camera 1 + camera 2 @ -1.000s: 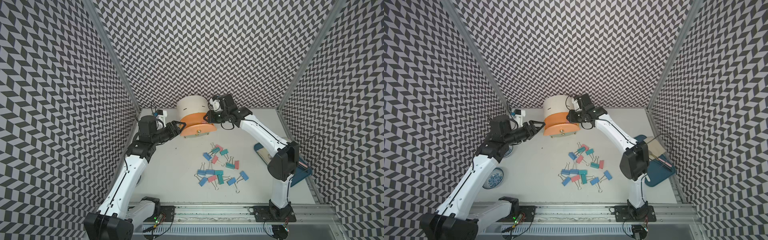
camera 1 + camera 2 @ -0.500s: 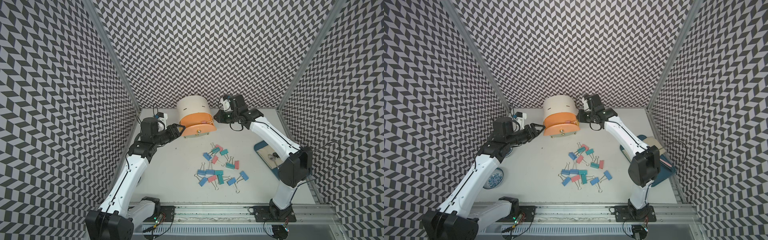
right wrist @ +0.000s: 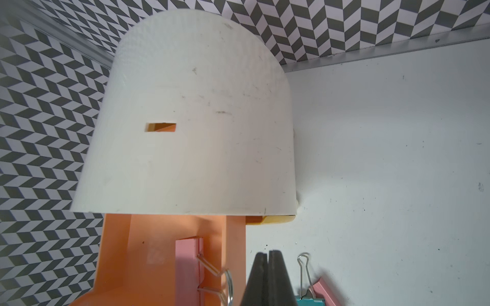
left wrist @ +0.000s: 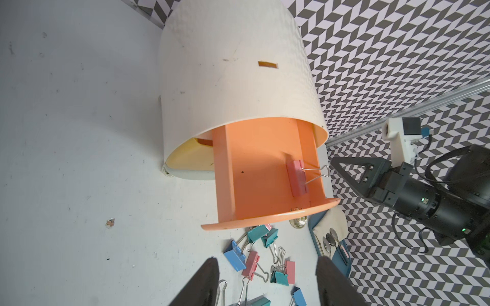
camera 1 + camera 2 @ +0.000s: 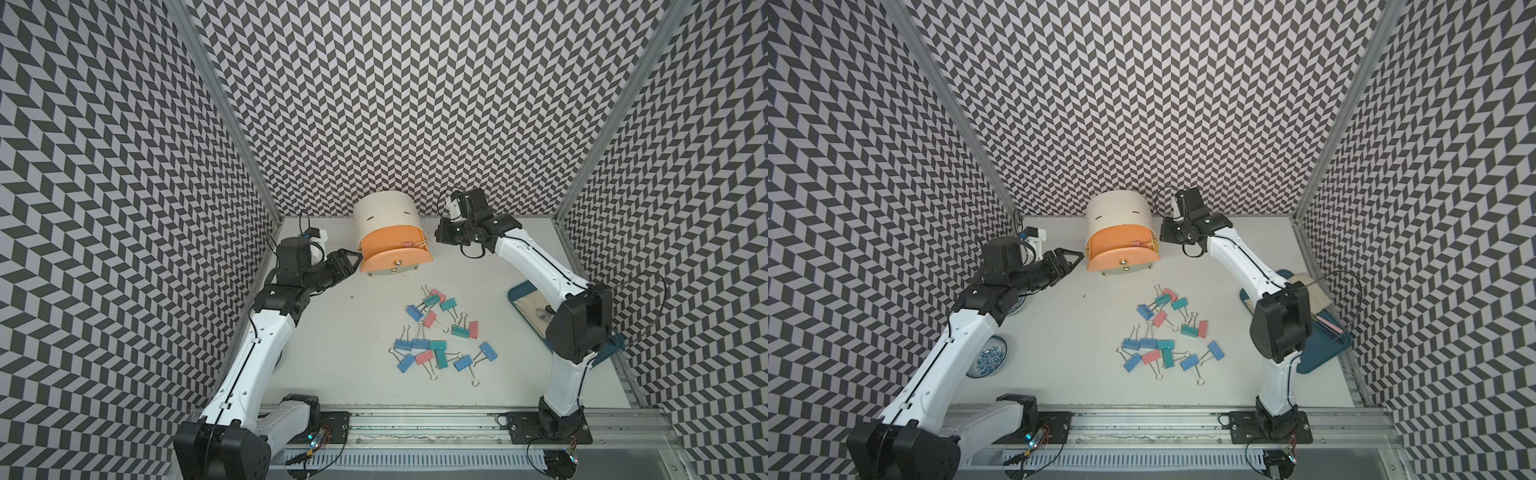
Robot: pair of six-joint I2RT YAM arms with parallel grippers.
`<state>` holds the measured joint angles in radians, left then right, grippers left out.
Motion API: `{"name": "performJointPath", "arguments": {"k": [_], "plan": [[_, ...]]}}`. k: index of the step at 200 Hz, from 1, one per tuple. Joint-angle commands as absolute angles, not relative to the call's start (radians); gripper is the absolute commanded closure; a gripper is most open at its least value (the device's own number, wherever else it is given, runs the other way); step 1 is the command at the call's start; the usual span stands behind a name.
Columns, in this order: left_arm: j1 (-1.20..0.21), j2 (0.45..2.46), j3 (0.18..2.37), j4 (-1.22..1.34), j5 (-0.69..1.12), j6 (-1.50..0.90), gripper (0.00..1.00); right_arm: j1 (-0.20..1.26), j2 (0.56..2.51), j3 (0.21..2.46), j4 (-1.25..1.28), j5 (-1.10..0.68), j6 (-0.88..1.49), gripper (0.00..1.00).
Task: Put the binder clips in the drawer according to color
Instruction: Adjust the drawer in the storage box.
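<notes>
While the white tabletop is walled by black-and-white chevron panels, a white round-topped cabinet is stood on it, its peach top drawer pulled out. One pink binder clip is seen inside that drawer; pink, blue and teal binder clips are scattered before the cabinet. Beside the drawer the left gripper is held open, empty; opposite, the right gripper is pressed closed on nothing. A blue-patterned dish is shown only in a top view.

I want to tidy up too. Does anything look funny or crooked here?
Yes. The pink binder clip lies inside the pulled-out peach drawer, but its silver wire handles poke over the drawer's side wall. They might catch on the white cabinet when it shuts.
</notes>
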<state>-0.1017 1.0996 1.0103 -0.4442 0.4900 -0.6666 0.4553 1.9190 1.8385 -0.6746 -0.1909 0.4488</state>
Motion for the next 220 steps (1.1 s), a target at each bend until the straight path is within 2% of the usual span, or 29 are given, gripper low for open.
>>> {"name": "performJointPath", "arguments": {"k": [1, 139, 220], "plan": [[-0.092, 1.082, 0.984, -0.457, 0.477, -0.644, 0.38, 0.463, 1.946, 1.882, -0.683, -0.200, 0.437, 1.00], [-0.074, 1.123, 0.900, -0.414, 0.446, -0.624, 0.38, 0.519, 1.978, 1.942, -0.727, -0.203, 0.387, 1.00], [-0.054, 1.173, 0.933, -0.424, 0.419, -0.594, 0.38, 0.500, 1.928, 1.849, -0.756, -0.193, 0.374, 1.00]]}}
